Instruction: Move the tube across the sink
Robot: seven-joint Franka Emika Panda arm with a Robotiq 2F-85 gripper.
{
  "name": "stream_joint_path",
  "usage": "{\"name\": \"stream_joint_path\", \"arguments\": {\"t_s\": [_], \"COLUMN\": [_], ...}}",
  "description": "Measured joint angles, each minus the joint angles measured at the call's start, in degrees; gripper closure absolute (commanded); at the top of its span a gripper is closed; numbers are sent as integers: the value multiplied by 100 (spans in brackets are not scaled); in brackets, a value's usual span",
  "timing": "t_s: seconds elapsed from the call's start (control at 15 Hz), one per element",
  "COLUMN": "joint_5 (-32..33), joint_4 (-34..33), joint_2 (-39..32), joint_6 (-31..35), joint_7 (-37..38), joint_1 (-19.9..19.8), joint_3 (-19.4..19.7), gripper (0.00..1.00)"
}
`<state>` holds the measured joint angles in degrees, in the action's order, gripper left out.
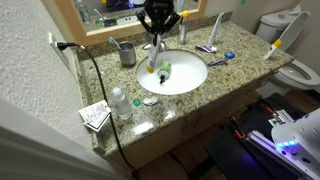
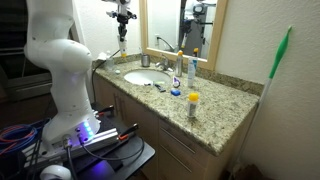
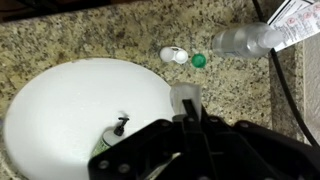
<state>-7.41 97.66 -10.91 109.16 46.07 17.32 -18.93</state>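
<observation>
My gripper (image 3: 186, 118) is shut on a white tube (image 3: 185, 98), whose end sticks out past the fingertips. In an exterior view the gripper (image 1: 158, 38) hangs above the back of the white sink (image 1: 190, 82), with the tube (image 1: 154, 58) dangling below it over the basin. In the wrist view the sink (image 3: 60, 100) lies to the left and the tube's end is over its rim, by the granite counter (image 3: 230, 95). In an exterior view the gripper (image 2: 122, 16) is high above the sink (image 2: 150, 78).
A clear bottle (image 3: 240, 40) with a white cap stands on the counter beside a small white object (image 3: 172, 55). A green item (image 3: 108, 145) sits in the basin. A grey cup (image 1: 127, 52), a box (image 1: 95, 115), a black cable (image 1: 90, 75) and a toilet (image 1: 297, 72) are nearby.
</observation>
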Motion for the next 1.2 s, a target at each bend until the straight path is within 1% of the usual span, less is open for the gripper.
{"name": "stream_joint_path", "arguments": {"t_s": [0.07, 0.13, 0.27, 0.33, 0.4, 0.6, 0.73, 1.2], "joint_5": [192, 363, 518, 541, 545, 536, 536, 557], "joint_4": [-287, -583, -1156, -1349, -1463, -1521, -1607, -2628], "joint_2": [-340, -667, -1231, -1414, -1509, -1546, -1689, -2822], "joint_6": [129, 235, 343, 344, 344, 342, 371, 428], "joint_7": [188, 377, 651, 692, 697, 697, 697, 1035], "joint_1": [163, 324, 590, 652, 676, 714, 821, 1393], "joint_3": [8, 33, 125, 152, 166, 240, 302, 639], "gripper": [99, 96, 96, 96, 99, 99, 99, 99]}}
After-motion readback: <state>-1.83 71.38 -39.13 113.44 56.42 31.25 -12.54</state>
